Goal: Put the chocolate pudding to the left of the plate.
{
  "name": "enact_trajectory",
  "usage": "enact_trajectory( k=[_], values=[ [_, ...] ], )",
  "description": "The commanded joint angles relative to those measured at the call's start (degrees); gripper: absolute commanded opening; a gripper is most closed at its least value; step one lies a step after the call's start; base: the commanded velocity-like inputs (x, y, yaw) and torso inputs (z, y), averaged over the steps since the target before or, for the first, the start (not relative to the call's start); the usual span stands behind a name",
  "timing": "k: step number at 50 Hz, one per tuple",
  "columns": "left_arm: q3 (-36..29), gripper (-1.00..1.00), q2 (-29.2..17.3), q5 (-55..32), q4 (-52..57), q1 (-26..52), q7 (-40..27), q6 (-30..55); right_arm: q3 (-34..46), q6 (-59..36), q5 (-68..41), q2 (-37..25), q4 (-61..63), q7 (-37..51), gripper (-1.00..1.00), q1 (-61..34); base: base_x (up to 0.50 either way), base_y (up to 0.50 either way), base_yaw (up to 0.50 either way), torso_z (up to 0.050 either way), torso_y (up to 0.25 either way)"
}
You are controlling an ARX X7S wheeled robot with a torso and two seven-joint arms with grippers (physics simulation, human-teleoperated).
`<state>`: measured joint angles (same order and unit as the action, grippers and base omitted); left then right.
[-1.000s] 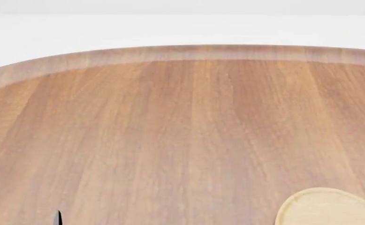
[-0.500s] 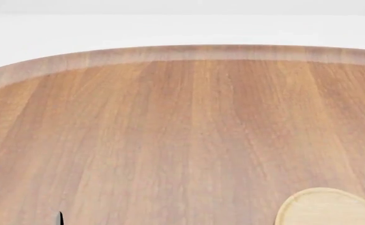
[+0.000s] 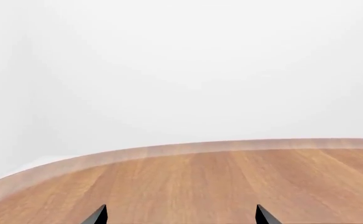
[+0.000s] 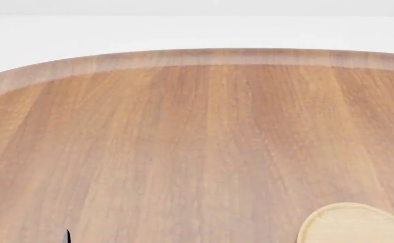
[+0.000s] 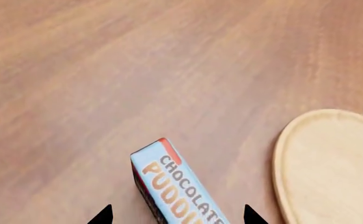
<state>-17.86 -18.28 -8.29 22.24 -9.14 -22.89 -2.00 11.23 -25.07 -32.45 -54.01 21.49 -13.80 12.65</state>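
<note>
The chocolate pudding [image 5: 178, 189] is a small box with a light blue top, a red end and dark sides. In the right wrist view it sits between the right fingers [image 5: 176, 215], which are spread wide on either side of it. The picture doesn't show whether it rests on the bench [image 5: 107, 70] or is lifted. The plate [image 5: 331, 168] lies just beside it, apart. Looks like the placing step, and the next move probably means confirming the box is settled left of the plate. The left fingers [image 4: 27, 235] are open, holding nothing.
</note>
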Motion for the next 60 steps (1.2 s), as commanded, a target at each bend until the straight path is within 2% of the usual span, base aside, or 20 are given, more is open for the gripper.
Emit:
enact_trajectory(
  k=[1,34,60],
  values=[
    [-0.4,1.00,-0.2,0.2,0.2,-0.1,-0.3,0.2,0.7,2.8,1.6,0.0,-3.2,-2.2,1.00,0.4,0.00,0.00,0.00,0.000,0.000],
    [-1.1,1.00,-0.6,-0.1,0.3,0.4,-0.7,0.8,0.3,6.4,2.9,0.5,-9.9,-4.4,1.00,-0.9,0.00,0.00,0.00,0.000,0.000],
    [-1.8,1.00,-1.0,-0.1,0.8,0.3,-1.2,1.0,5.4,9.7,6.2,5.9,-18.1,-8.5,1.00,-5.2,0.00,0.00,0.00,0.000,0.000]
  ],
)
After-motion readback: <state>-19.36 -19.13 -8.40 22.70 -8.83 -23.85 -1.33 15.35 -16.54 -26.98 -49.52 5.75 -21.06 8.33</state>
